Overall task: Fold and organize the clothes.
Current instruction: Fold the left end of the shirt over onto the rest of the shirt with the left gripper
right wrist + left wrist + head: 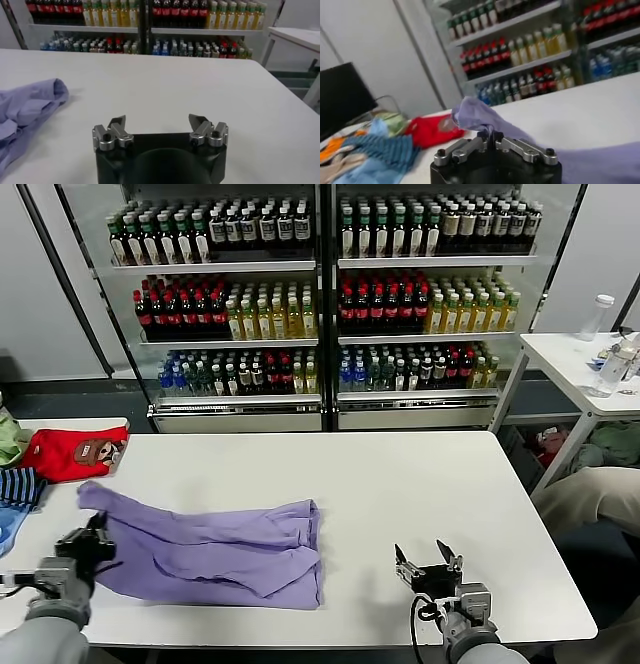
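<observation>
Lavender cotton bunches at the tips of the left pincer, which has clamped tight on a sleeve or edge of the light purple T-shirt at the near left of the white surface. In the left wrist view the pinched cloth rises in a crumpled peak just beyond the fingertips, while the bulk of the shirt lies rumpled and only loosely flattened across the surface's left half, its right edge doubled over in soft folds. The right pincer waits near the front edge, well apart from the shirt, its jaws spread wide and holding nothing.

The bite looks shallow: only a small gather of fabric is caught, and thin cotton could slide free once the arm lifts or drags, dropping the sleeve short of its fold line. A pull across the surface may also tow the whole shirt instead of folding it, since nothing pins the far side, and the existing wrinkles would then be pressed into the fold. Whether one layer or two is pinched cannot be told; a double layer would carry the underside along and skew the fold.

Just beyond the shirt's far left corner lie a red garment with a cartoon patch and a navy-striped garment; a wide sweep to the left could snag or push them. Drinks refrigerators stand behind, clear of the work.
</observation>
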`<state>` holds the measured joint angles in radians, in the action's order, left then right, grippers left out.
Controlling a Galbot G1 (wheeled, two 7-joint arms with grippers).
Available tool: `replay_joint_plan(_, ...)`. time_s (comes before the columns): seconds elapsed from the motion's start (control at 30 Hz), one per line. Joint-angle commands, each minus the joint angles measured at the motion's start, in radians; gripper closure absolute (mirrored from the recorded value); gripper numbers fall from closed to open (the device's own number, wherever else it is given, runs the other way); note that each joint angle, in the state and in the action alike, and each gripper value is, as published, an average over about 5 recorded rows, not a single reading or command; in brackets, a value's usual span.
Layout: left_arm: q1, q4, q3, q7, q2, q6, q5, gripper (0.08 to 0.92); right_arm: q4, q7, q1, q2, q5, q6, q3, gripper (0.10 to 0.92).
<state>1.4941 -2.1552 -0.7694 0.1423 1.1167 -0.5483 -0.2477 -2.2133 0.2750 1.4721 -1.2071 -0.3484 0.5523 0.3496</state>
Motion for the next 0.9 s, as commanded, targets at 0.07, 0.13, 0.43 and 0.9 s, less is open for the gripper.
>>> replay_joint_plan(0.07,-0.047,-0.105,0.491,-0.028,0.163,-0.026,0.056,0.883,-0.005,0.002,-0.005,0.000,0.003,0.002,0.005,0.203)
replay_joint_plan(0.13,-0.074,-0.068,0.522,-0.034,0.184,-0.023,0.059,0.883,-0.006,0.002,-0.005,0.000,0.003,0.002,0.007,0.203)
replay_joint_plan(0.43,-0.168,0.052,0.588,-0.040,0.242,0.001,0.096,0.883,0.000,0.001,0.001,0.004,0.003,0.002,0.015,0.203)
replay_joint_plan(0.9,-0.107,-0.117,0.487,-0.028,0.185,0.106,0.084,0.637,0.014,-0.004,-0.017,0.002,0.004,0.003,-0.003,0.203)
